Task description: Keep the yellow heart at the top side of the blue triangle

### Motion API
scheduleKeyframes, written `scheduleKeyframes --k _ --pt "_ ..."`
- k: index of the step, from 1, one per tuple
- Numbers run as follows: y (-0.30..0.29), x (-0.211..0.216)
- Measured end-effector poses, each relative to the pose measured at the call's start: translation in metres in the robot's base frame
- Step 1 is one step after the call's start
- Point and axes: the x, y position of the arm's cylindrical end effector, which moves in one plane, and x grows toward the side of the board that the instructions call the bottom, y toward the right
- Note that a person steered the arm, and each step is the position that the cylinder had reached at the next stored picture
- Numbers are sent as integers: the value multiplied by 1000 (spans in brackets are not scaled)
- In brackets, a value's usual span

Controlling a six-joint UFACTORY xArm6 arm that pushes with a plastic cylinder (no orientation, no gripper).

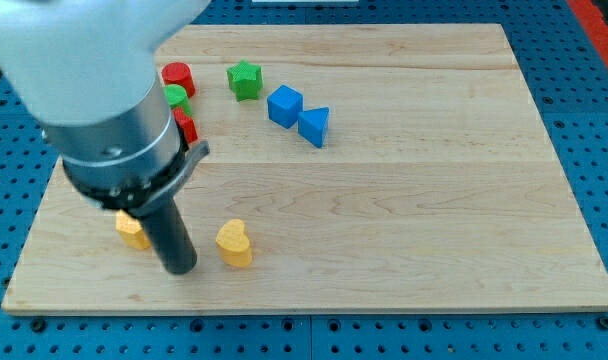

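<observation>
The wooden board (404,230) fills most of the view, and my arm housing (94,90) looms over its ten o'clock corner, hiding part of the cluster there. From it the dark rod drops to my tip (179,270), resting on the board at about eight o'clock from centre; it is a bare rod, so it grasps nothing and holds nothing.

The yellow heart (234,243) sits just beside my tip, at three o'clock from it, a small gap showing between them. The blue triangle (315,126) lies well apart, at one o'clock from the heart, touching or nearly touching the blue cube (284,105) at its ten o'clock.

Smaller pieces: a green star (244,79), a red cylinder (177,77), a green block (176,97) and a red block (185,127) (both half hidden by the arm), and another yellow block (132,230) behind the rod.

The heart is below the triangle, so the work is barely begun. The risk I judge greatest: a straight push toward one o'clock drives the heart into the triangle and cube, shifting the target. An off-centre push could also spin the heart away sideways.
</observation>
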Motion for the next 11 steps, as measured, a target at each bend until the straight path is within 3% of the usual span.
scheduleKeyframes --k 2,5,11 --pt "59 -11" --pt "112 7" --pt "250 -108"
